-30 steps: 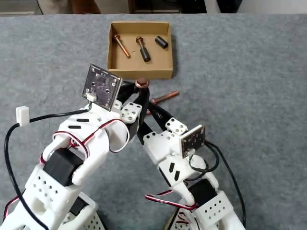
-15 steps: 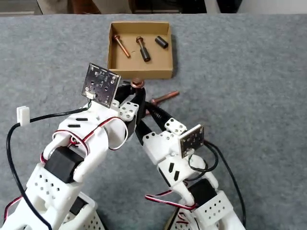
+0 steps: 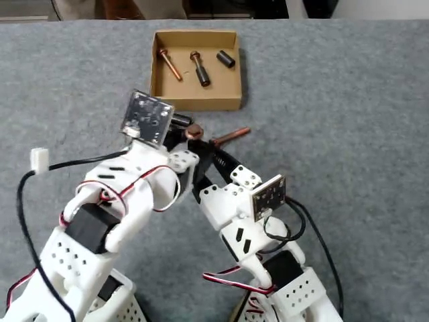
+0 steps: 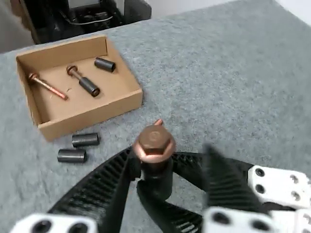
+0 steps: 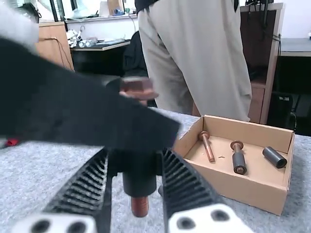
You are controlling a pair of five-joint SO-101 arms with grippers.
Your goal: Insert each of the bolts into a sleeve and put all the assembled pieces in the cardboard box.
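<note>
A copper bolt point(image 3: 194, 131) stands upright in a black sleeve point(image 5: 139, 178) between both arms, just in front of the cardboard box point(image 3: 196, 102). Its hex head point(image 4: 154, 141) sits on top of the sleeve and its tip point(image 5: 139, 206) pokes out below. My left gripper point(image 4: 141, 177) is opening around the bolt just under the head. My right gripper point(image 5: 138, 170) is shut on the sleeve lower down. Inside the box lie a bare bolt point(image 3: 169, 64), a bolt in a sleeve point(image 3: 200, 69) and a lone sleeve point(image 3: 225, 58).
One more loose bolt point(image 3: 229, 136) lies on the grey mat right of the grippers. Two loose sleeves point(image 4: 85, 140) point(image 4: 71, 155) lie side by side against the box's near wall. The mat to the right is open.
The bolt head has come down and toward the right gripper, away from the box wall. The left arm's wrist shifted slightly with it. The right arm stayed put.
</note>
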